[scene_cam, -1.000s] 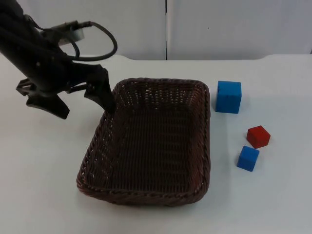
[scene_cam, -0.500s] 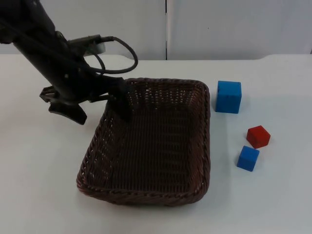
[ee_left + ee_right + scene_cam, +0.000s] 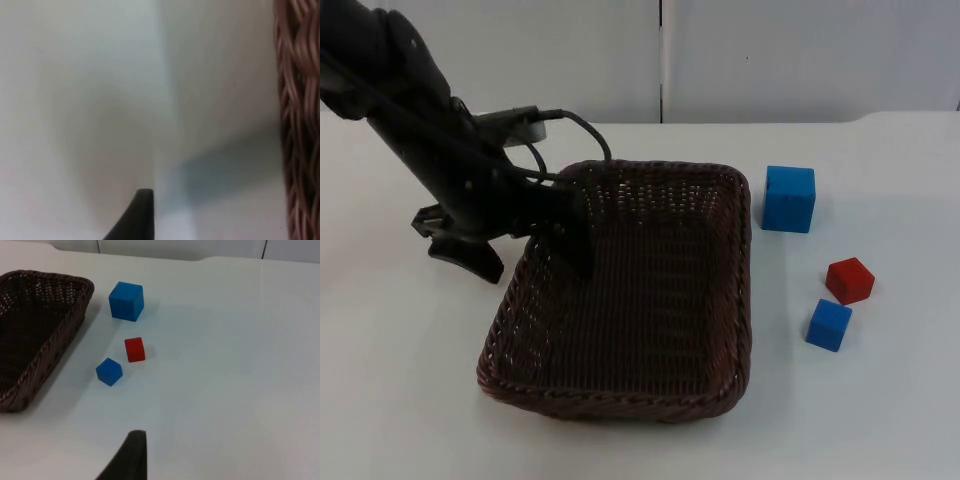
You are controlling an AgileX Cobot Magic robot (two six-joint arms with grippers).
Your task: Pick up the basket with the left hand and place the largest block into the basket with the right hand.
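- We see the left hand [image 3: 525, 240] spread apart astride the basket [image 3: 650, 300]'s left wall, one finger inside, one outside; the rim is not yet clamped.
- The basket rests on the white bench [image 3: 880, 400].
- Right of it lie a small blue block [image 3: 829, 324], a red block [image 3: 850, 280], and farthest back the largest blue block [image 3: 789, 198].
- The right hand is held above the bench; we cannot tell whether it is open or closed.

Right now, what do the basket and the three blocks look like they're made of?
Basket: dark brown woven wicker or rattan, with a braided rim and open weave in its walls. Large blue block, red block and small blue block: evenly coloured matte cubes, perhaps foam, painted wood or plastic; the look doesn't settle it.
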